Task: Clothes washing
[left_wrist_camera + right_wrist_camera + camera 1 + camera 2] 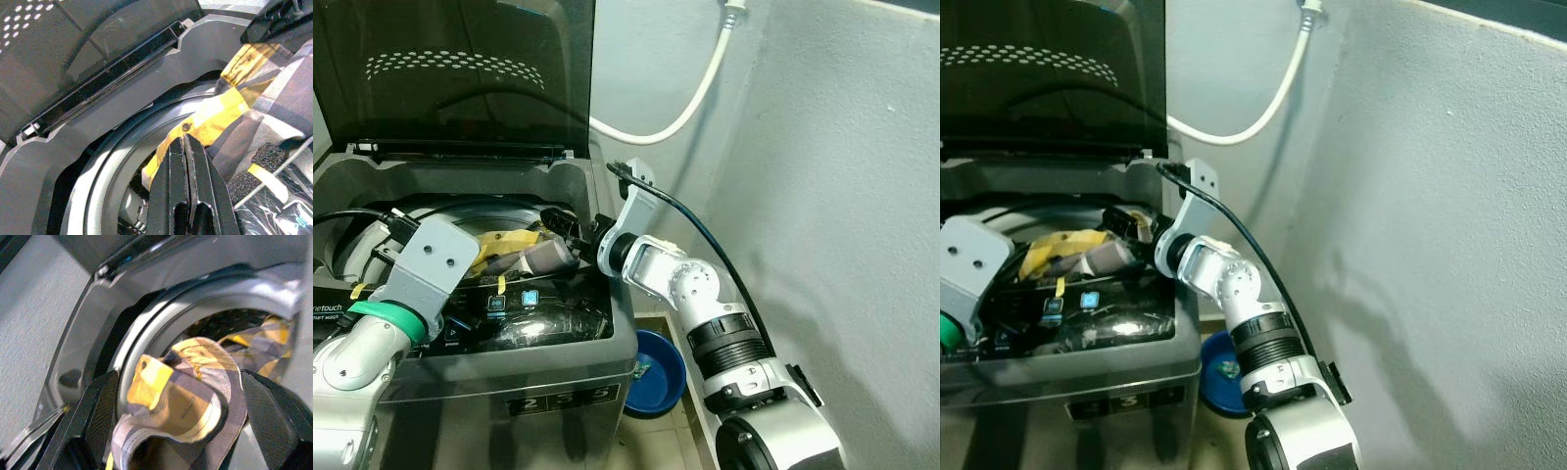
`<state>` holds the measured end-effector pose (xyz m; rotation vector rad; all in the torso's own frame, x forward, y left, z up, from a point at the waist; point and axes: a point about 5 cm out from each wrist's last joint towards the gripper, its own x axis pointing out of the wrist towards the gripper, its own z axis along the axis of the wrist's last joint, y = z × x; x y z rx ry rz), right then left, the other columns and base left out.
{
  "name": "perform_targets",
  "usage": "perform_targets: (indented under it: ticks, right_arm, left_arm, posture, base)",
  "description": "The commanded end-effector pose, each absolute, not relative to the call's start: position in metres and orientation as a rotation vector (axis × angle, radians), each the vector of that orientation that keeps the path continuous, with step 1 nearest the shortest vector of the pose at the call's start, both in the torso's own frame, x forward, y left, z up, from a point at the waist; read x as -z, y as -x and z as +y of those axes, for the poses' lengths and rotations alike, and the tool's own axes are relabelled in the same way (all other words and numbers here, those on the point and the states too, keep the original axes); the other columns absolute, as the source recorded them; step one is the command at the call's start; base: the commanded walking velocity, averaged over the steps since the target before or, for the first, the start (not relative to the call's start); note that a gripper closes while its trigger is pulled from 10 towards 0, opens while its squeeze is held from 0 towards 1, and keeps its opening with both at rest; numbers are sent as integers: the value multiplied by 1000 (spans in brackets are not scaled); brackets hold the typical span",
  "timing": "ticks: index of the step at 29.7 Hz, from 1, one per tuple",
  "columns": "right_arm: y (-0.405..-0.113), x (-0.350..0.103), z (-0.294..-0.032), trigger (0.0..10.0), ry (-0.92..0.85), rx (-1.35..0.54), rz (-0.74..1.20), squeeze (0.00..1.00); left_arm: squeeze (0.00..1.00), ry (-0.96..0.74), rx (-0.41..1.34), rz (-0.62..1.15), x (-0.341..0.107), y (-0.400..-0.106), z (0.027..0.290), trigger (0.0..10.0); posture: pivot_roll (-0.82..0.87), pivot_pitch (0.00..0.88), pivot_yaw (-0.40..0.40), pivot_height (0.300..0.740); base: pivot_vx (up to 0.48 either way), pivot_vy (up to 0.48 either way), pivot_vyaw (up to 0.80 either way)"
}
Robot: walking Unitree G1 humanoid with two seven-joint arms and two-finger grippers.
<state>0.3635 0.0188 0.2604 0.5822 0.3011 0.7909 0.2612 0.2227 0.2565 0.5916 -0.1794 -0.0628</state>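
Garment (190,391), yellow-and-grey check, crumpled over washer drum (195,313)

Silver arms; right arm (705,304) black ribbed joint, black cable; left arm (386,313) green band.

- drum opening (460,211) is pretty crowded: yellow and grey cloth (514,250) bunched at the mouth, with both tools reaching in over it
- raised lid (460,69) blocks the back, so the way in is from the front or above
- wall (842,196) is near the washer's right side, with a white hose (690,98) hanging across it
- blue basin (656,372) sits on the floor in the gap between washer and wall
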Motion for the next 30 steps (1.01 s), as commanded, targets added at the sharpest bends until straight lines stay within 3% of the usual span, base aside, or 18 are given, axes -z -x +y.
perform_targets:
  ticks: [1,3,5,7,10,11,13,16,20,23,28,29,30]
  right_arm:
    - [-344,-257,48,10000,-646,-901,375,1000]
    - [-335,-268,59,10000,-739,-983,397,1000]
    - [-320,-318,65,10000,-1095,-1195,368,1000]
    - [-320,-361,51,10000,-1336,-1298,267,1000]
    - [-323,-381,39,10000,-1432,-1314,195,1000]
    - [-333,-391,25,10000,-1467,-1266,121,1000]
    - [-344,-395,10,10000,-1440,-1189,48,1000]
    - [-370,-384,-21,10000,-1220,-939,-60,1000]
    - [-372,-381,-23,10000,-1193,-915,-57,1000]
    - [-392,-328,-77,10000,-757,-508,-110,1000]
    - [-393,-316,-86,10000,-686,-453,-107,1000]
    - [-388,-302,-95,10000,-549,-394,-144,380]
    - [-384,-297,-98,10000,-483,-359,-174,0]
  left_arm:
    - [0,-599,71,-169,-255,-258,221,10000]
    - [0,-600,74,-168,-255,-258,221,10000]
    - [0,-602,78,-166,-254,-258,221,10000]
    - [0,-604,80,-168,-255,-259,221,10000]
    - [0,-606,80,-171,-256,-260,221,10000]
    - [0,-605,80,-174,-256,-260,221,10000]
    - [0,-600,77,-178,-257,-261,220,10000]
    - [0,-558,62,-211,-262,-263,219,10000]
    - [0,-552,60,-215,-263,-263,218,10000]
    - [0,-401,31,-308,-282,-280,208,10000]
    - [0,-351,28,-327,-286,-287,203,10000]
    - [0,-263,-1,-348,-296,-308,186,10000]
    - [0,-216,-18,-392,-305,-318,175,10000]
  posture:
    - [81,63,-47,740]
    - [80,61,-44,740]
    - [81,58,-43,740]
    - [80,55,-42,740]
    - [80,55,-42,740]
    - [78,53,-40,740]
    - [73,47,-39,740]
    - [72,41,-40,740]
    - [73,39,-40,740]
    - [70,8,-41,740]
    - [69,3,-38,740]
    - [44,0,-12,740]
    - [39,0,-5,740]
  base:
    - [0,0,0]
    - [0,0,0]
    - [0,0,0]
    - [0,0,0]
    - [0,0,0]
    - [0,0,0]
    - [0,0,0]
    - [0,0,0]
    - [0,0,0]
    - [0,0,0]
    - [0,0,0]
    - [0,0,0]
    - [0,0,0]
